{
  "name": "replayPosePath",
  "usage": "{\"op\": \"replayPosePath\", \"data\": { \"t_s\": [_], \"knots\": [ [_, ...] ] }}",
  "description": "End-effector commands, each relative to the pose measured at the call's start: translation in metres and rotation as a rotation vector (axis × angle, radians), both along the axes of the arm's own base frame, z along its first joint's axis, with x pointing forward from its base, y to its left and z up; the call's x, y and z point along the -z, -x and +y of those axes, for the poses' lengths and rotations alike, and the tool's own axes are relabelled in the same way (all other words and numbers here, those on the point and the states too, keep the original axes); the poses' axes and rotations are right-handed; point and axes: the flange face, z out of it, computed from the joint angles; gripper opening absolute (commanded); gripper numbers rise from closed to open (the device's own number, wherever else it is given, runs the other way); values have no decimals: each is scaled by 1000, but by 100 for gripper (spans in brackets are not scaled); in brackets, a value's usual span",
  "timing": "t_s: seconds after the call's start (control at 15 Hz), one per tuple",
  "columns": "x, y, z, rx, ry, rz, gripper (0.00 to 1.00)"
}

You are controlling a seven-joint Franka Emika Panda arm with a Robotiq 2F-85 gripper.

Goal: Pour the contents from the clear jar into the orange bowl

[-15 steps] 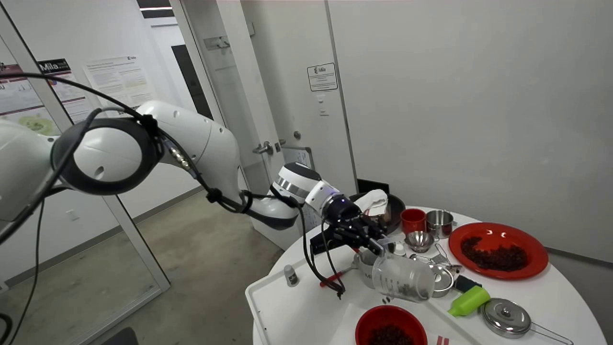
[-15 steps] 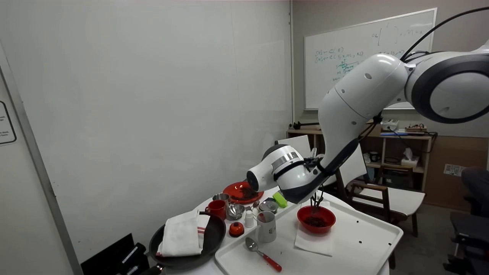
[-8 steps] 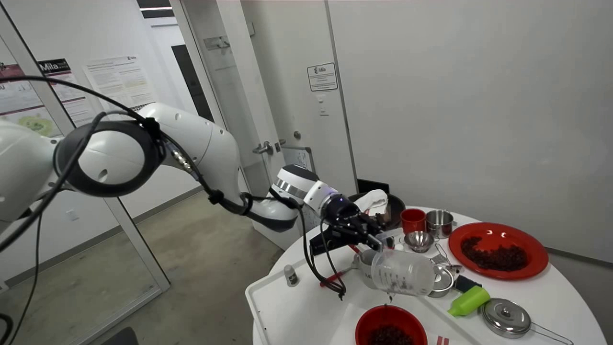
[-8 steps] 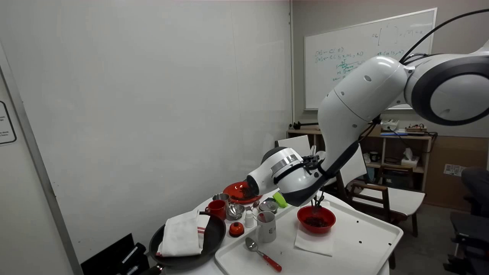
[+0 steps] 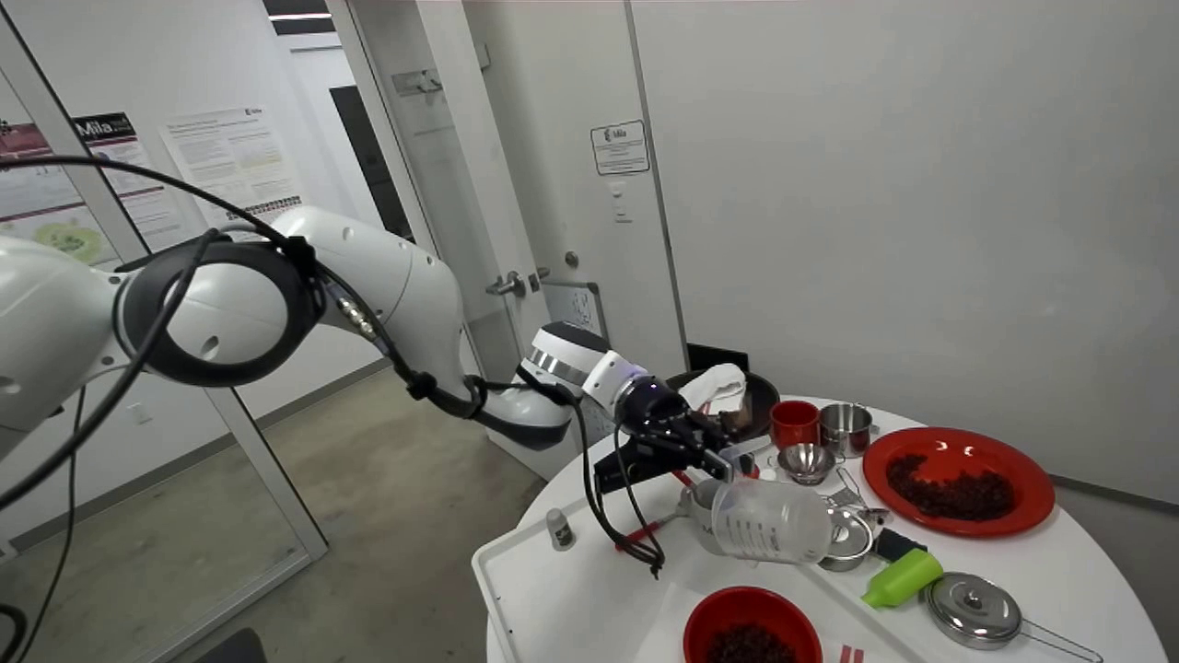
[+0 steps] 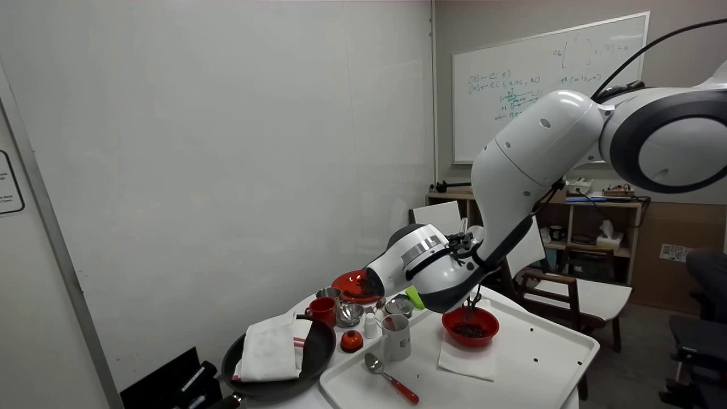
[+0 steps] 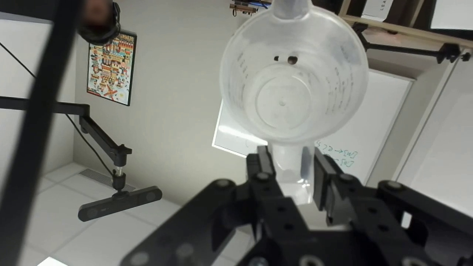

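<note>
Clear jar (image 5: 774,522) tipped in pincer (image 7: 293,162) (dark bits (image 7: 292,60) inside), near orange bowl (image 5: 748,603).

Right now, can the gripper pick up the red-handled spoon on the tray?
Probably not: the gripper is closed on the handle of the clear jar, which would likely need setting down first. The spoon itself lies uncovered on the tray.

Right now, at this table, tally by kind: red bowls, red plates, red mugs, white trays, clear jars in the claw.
Red bowl: 1
Red plate: 1
Red mug: 1
White tray: 1
Clear jar in the claw: 1
Total: 5
</note>
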Motion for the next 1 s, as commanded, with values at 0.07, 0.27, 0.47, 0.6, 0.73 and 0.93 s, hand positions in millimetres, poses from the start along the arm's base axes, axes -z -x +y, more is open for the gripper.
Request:
{"op": "replayPosePath", "data": {
  "t_s": [0.07,0.27,0.47,0.6,0.73,0.93],
  "knots": [
    [9,-10,7,-47,-216,78,11],
    [22,-12,11,-83,-353,138,11],
    [26,-13,14,-115,-484,208,10],
    [24,-14,17,-141,-568,250,10],
    [15,-16,21,-163,-653,293,10],
    [-5,-16,31,-204,-769,361,10]
  ]
}}
